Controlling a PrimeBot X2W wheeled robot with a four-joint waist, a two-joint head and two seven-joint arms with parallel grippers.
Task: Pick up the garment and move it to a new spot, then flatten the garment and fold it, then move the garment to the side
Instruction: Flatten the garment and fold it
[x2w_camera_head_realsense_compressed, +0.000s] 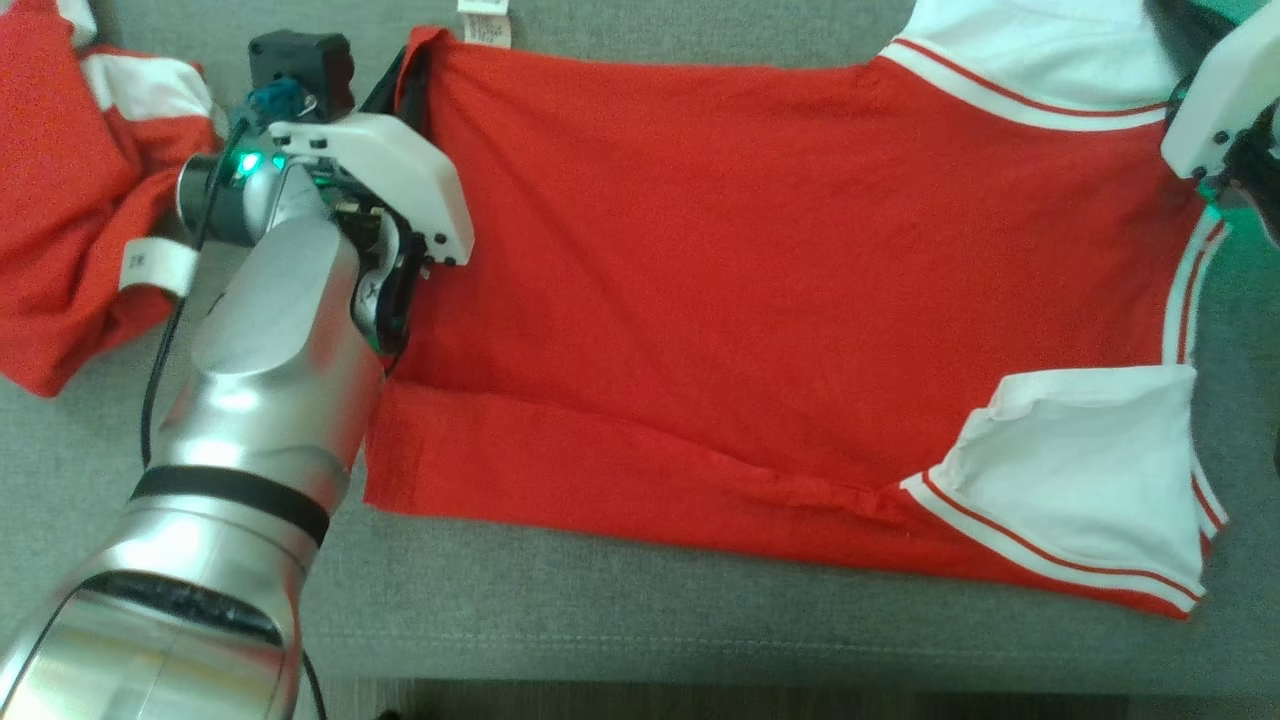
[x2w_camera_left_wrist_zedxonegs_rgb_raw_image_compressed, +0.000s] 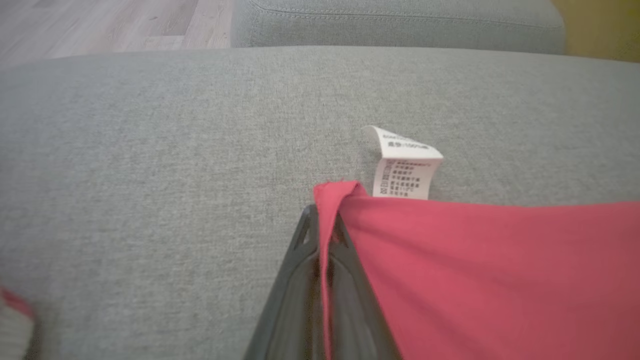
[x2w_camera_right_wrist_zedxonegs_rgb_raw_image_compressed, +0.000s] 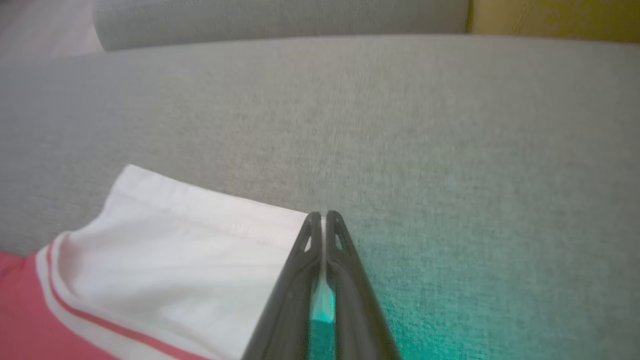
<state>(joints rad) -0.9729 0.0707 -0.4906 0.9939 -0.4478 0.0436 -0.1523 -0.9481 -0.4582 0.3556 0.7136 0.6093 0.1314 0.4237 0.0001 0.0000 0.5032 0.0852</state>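
Garment (x2w_camera_head_realsense_compressed: 720, 300) lies partly folded on the grey cushion (x2w_camera_head_realsense_compressed: 600, 600). I read my left gripper (x2w_camera_left_wrist_zedxonegs_rgb_raw_image_compressed: 323, 221) clamped on its red hem corner, my right gripper (x2w_camera_right_wrist_zedxonegs_rgb_raw_image_compressed: 323, 217) clamped on its white sleeve (x2w_camera_right_wrist_zedxonegs_rgb_raw_image_compressed: 190, 240) edge.

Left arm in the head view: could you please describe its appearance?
The left arm is silvery metal with a black band, a white wrist housing, a green light and a black cable alongside; its jaws are dark, with triangular cut-outs.
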